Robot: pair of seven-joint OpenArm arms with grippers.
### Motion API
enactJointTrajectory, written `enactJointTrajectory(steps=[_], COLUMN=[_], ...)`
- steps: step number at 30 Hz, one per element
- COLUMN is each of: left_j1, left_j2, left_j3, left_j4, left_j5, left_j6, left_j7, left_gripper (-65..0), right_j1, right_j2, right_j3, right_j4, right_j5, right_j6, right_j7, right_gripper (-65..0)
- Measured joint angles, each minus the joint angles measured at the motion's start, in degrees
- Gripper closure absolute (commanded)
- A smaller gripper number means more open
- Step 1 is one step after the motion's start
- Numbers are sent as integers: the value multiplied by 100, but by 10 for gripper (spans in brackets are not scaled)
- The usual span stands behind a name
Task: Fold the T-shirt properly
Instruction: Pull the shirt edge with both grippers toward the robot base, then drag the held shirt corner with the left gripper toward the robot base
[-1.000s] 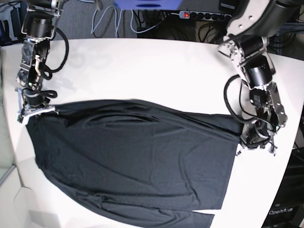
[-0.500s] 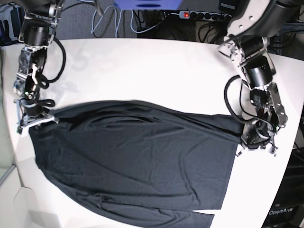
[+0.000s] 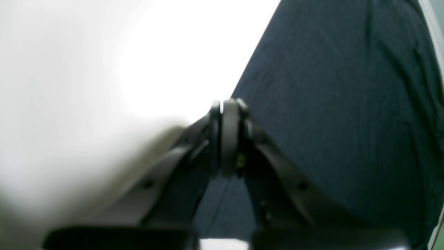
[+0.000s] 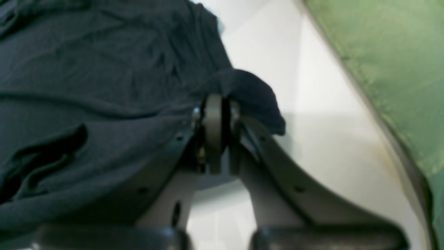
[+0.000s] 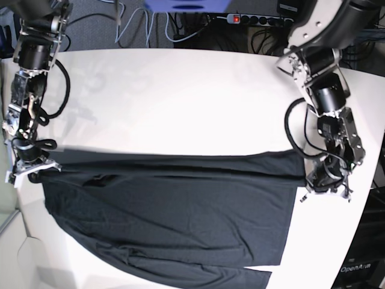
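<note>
A: Where is the T-shirt point(image 5: 174, 211) lying?

B: It is spreading black across the near half of the white surface point(image 5: 180, 102), its top edge running almost straight from one arm to the other, with a strip of the cloth trailing along the bottom edge of the base view.

A: What is the right pincer point(image 5: 30, 170) doing?

B: It is sitting at the shirt's corner on the left of the base view, its jaws pressed together on a bunched fold of the fabric (the wrist view shows the dark cloth bulging just past the tips point(image 4: 213, 114)).

A: And the left pincer point(image 5: 325, 186)?

B: It is resting at the opposite corner, on the right of the base view. Its jaws are closed tight right at the cloth's edge point(image 3: 227, 114); the picture is blurred, but the fabric seems to be nipped between them.

A: Anything else around?

B: Cables point(image 5: 144, 27) and a power strip point(image 5: 258, 19) are lying behind the surface.
</note>
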Motion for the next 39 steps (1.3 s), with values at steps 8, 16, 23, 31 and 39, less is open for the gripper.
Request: enactJointTrajectory(steps=[8,16,23,31,39], left_j1=[-76,-111,-168,-170,-186], left_j2=[0,48,52,-131,-144], left_j3=[0,-7,634,671,669], left_j4=[4,15,4,0,-7], left_j5=[-2,-9,-24,-20,-17], left_j6=[-4,-26,-48,-26,-44], left_j7=[2,2,-37,-404,-426], left_gripper=[0,0,0,0,0], right_j1=[-2,-9,-68,-251,-238], right_j2=[2,7,0,-26,-26], right_j3=[0,0,0,0,0], right_j4=[-2,-201,-509,-498,-498], right_j5=[0,13,-4,0,9], right_j6=[0,0,0,0,0], right_j7=[2,59,98,286,302], right_gripper=[0,0,0,0,0])
